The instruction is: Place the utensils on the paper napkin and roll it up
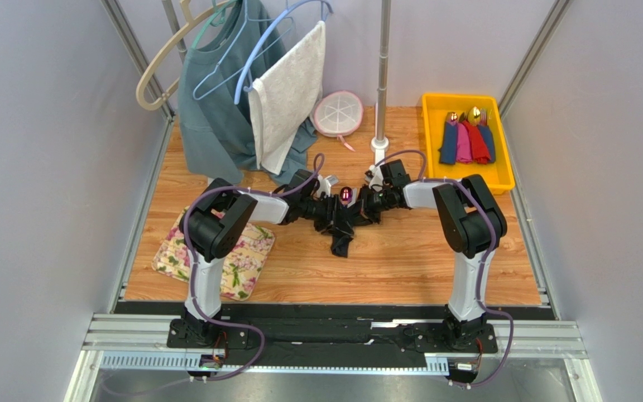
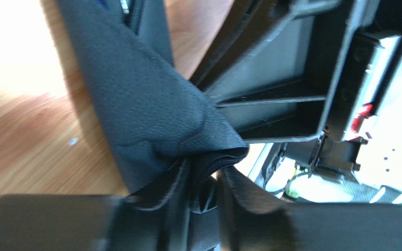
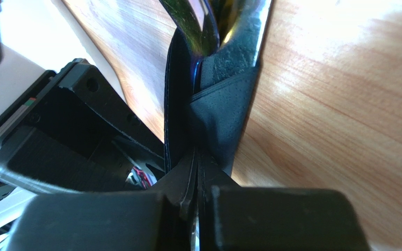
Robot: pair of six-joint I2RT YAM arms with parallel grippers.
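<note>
Top external view, right gripper (image 3: 199,194) clenched on the black napkin (image 1: 341,231), spoon (image 1: 347,194) tucked inside just ahead of it, left gripper (image 2: 207,200) flanking a fold, its hold we cannot tell.

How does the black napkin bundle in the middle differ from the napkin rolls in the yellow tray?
The black napkin bundle is mid-table, loose, a tail trailing; the blue, pink and red rolls lie tidy, side by side in the yellow tray. Its spoon bowl is purple-pink; one of theirs is gold. Both wrap cutlery, heads showing.
</note>
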